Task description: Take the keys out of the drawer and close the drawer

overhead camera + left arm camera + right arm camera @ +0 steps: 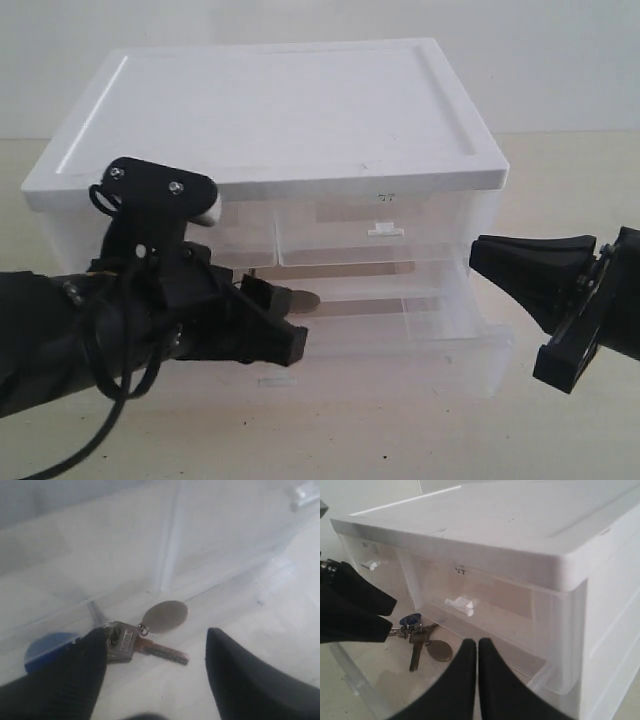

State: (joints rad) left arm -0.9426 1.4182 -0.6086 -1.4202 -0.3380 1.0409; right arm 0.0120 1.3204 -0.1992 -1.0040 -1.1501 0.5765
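With the left gripper (283,322) spread wide, reaching into the pulled-out drawer (430,352) at lower centre of the exterior view, gripping nothing yet; keys (303,298) lying just past the fingertips. Holding the right gripper (482,255) off at right, clear of the cabinet (280,100).

In the left wrist view, straddling the keys (131,642) with jaws well apart, one finger (75,670) at the key head, contact hard to call; blue fob (45,651) lower left, round disc (165,615) mid-frame.

In the right wrist view, pressing the right gripper (477,644) closed on nothing at bottom centre; keys (417,635) lower left, lying inside the drawer (551,677). Judging from this: drawer opened; grasping, lifting out and closing all remaining.
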